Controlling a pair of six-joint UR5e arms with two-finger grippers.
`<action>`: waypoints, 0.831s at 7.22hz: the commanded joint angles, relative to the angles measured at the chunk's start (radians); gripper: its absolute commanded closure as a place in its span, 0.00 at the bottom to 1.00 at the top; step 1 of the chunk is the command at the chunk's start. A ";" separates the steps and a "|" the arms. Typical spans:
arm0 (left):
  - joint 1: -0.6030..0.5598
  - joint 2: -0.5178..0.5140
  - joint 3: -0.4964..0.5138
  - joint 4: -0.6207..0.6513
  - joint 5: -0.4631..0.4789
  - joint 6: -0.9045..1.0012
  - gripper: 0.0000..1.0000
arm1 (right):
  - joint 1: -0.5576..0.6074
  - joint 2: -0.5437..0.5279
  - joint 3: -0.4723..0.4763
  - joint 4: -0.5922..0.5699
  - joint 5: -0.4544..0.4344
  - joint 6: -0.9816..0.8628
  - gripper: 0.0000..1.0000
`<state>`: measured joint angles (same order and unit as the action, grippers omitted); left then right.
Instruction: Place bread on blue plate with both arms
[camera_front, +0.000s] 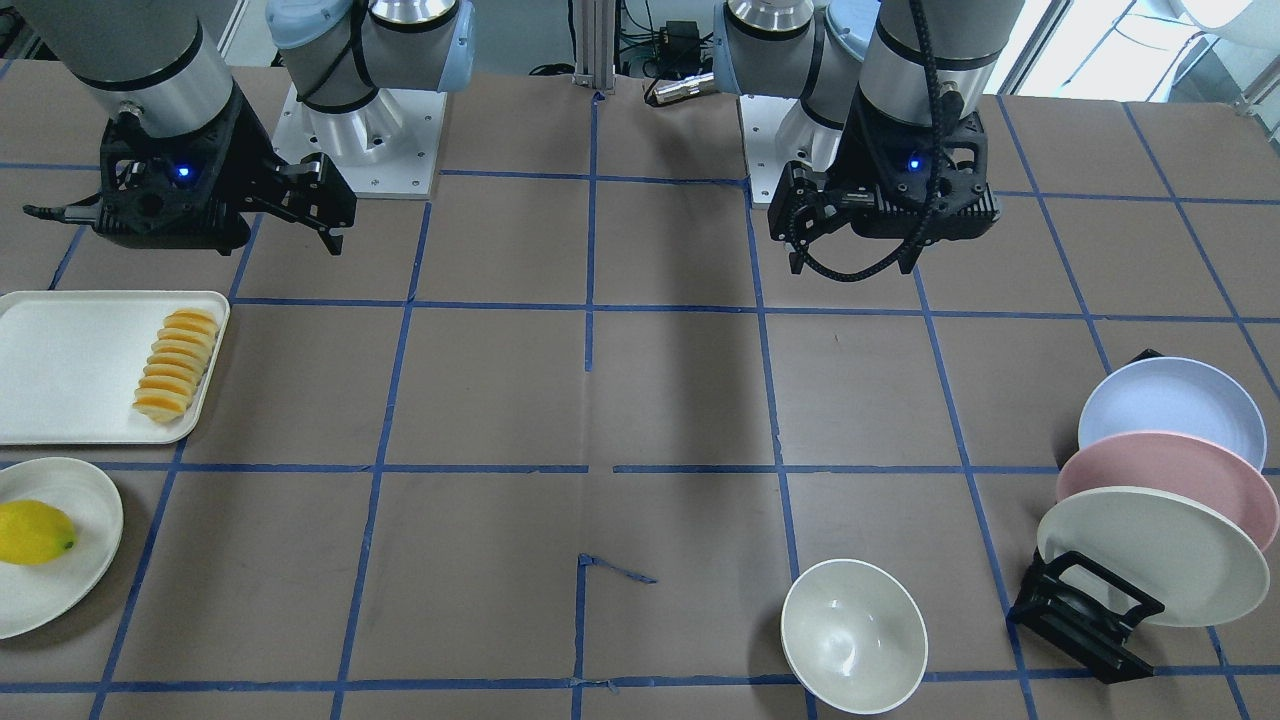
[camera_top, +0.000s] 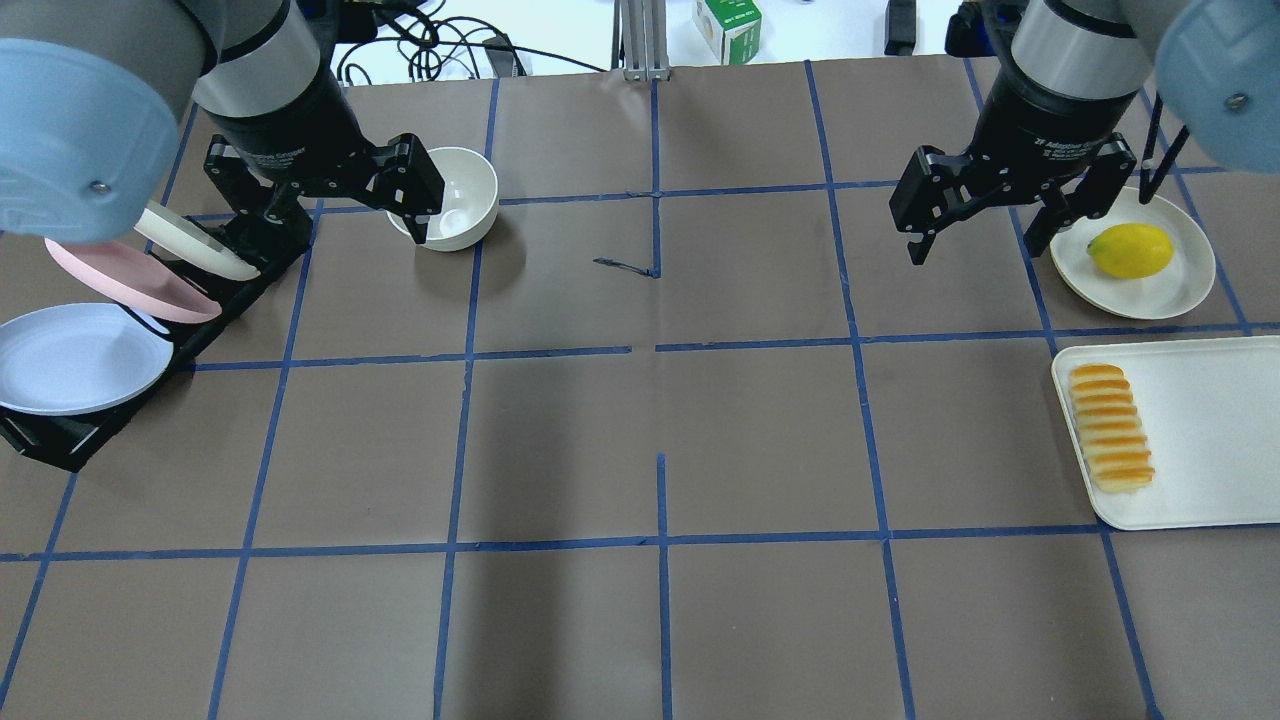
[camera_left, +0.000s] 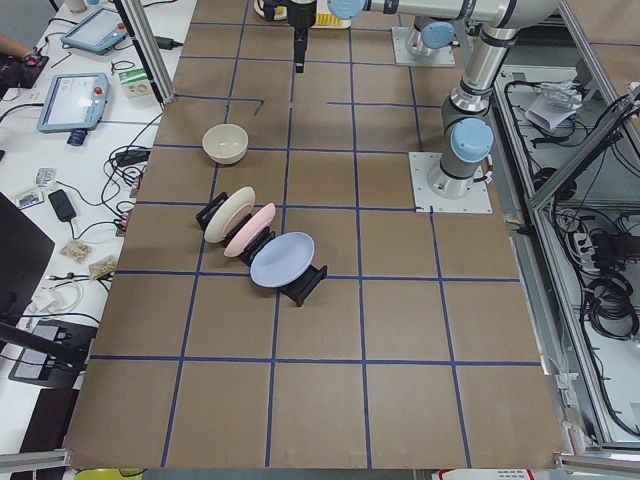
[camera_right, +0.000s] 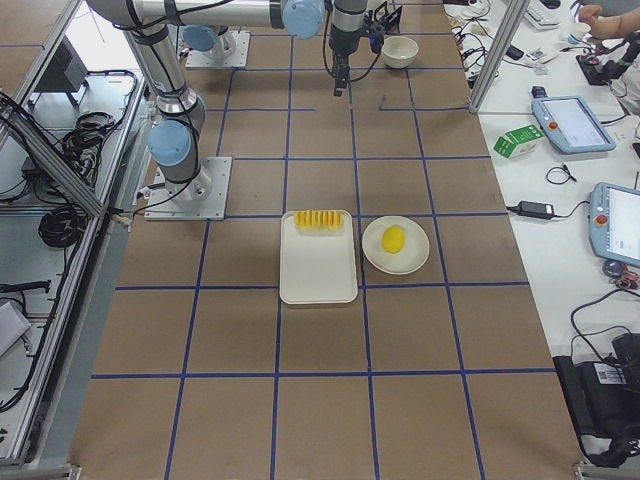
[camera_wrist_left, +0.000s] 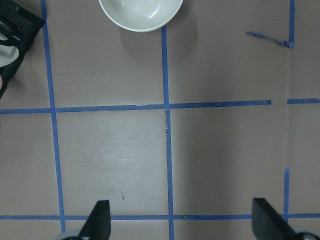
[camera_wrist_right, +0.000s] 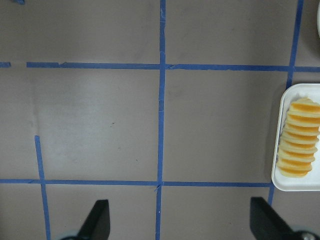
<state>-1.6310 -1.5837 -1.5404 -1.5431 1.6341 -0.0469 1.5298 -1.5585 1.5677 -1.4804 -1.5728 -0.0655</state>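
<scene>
On the white tray (camera_top: 1210, 430) lies sliced orange-crusted bread (camera_top: 1110, 428), far from the round pale-blue plate (camera_top: 70, 358). Both left gripper (camera_wrist_left: 182, 222) and right gripper (camera_wrist_right: 181, 220) gape.

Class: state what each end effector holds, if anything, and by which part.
Nothing: the left end effector and the right end effector are both open and empty; the bread lies on the tray.

Light: bright and even, falling from above.
Shadows: soft grey bands lie across the table (camera_front: 690, 380).
Glare: a pale sheen on the brown paper under both my wrist cameras; the white tray (camera_front: 70, 370) is nearly washed out.
Focus: my left gripper (camera_wrist_left: 182, 225) shows soft fingertips (camera_wrist_left: 100, 222) at the frame's bottom edge; my left arm (camera_top: 260, 80) blurs at its blue joint cap (camera_top: 70, 140).
Sharpness: tape lines crisp.
</scene>
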 joint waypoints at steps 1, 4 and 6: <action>0.078 0.022 -0.007 0.003 0.001 -0.001 0.00 | -0.019 0.024 0.012 -0.017 -0.003 -0.002 0.00; 0.316 0.051 0.005 0.017 0.131 0.002 0.00 | -0.271 0.070 0.081 -0.056 -0.069 -0.184 0.00; 0.368 0.047 -0.010 0.169 0.327 0.004 0.00 | -0.376 0.072 0.257 -0.351 -0.079 -0.394 0.00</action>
<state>-1.2965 -1.5348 -1.5380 -1.4625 1.8442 -0.0441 1.2254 -1.4896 1.7176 -1.6625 -1.6444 -0.3286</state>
